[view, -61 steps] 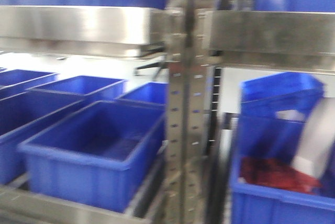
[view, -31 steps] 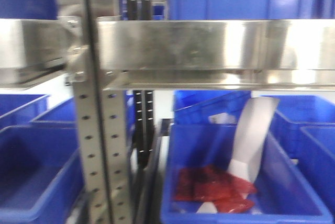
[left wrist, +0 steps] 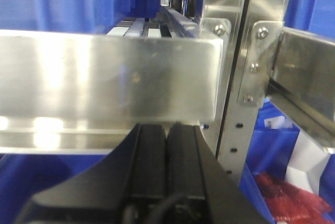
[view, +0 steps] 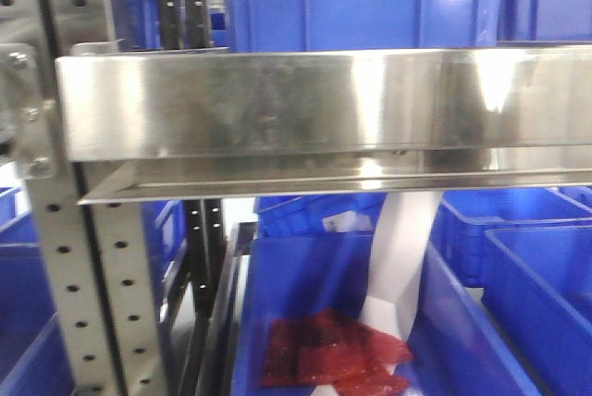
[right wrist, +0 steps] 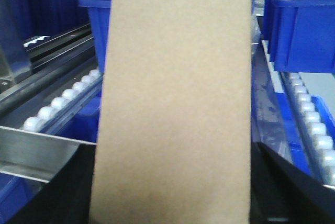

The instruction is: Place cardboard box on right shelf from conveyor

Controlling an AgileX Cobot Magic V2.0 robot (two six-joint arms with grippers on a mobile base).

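Note:
The cardboard box [right wrist: 172,98] fills the middle of the right wrist view as a plain tan face standing on end. My right gripper [right wrist: 172,195] is shut on it, with a black finger [right wrist: 73,187] showing on each side. The right shelf [view: 324,105] shows its shiny steel front lip across the front view, close ahead. Past the box lie the shelf's roller tracks [right wrist: 63,98]. My left gripper [left wrist: 167,132] is shut and empty, its black fingers pressed together just below a steel lip [left wrist: 104,77]. The conveyor is out of view.
Grey perforated uprights [view: 83,285] [left wrist: 246,77] stand left of the shelf lip. Blue bins [view: 546,276] sit on the level below, one holding red packets [view: 324,350] and a white sheet [view: 402,257]. More blue bins [right wrist: 301,25] rest on the rollers.
The front view has swung to the right: the perforated upright slid from the middle to the left edge, and the right shelf's steel lip now spans the frame and looks closer.

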